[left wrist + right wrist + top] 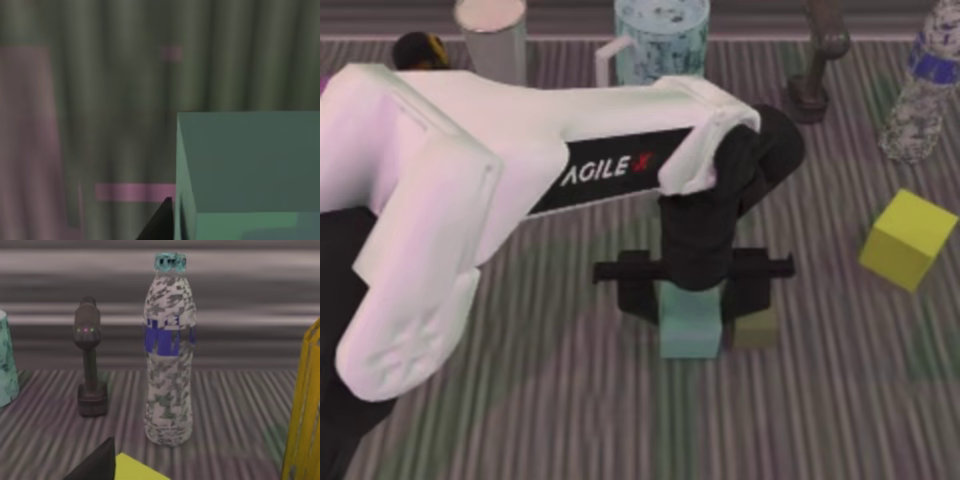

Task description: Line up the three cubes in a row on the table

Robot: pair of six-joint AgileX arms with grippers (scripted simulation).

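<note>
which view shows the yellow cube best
The top view: the yellow cube sits whole and unobstructed toward the table's right. The right wrist view catches only one corner at the frame's edge; the left wrist view shows none of it.

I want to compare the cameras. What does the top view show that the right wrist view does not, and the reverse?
Only the top view shows the left gripper over the mint-teal cube, with the olive-green cube beside it. Only the right wrist view shows a tall yellow object at its edge. Both show the bottle, the yellow cube and the striped table.
</note>
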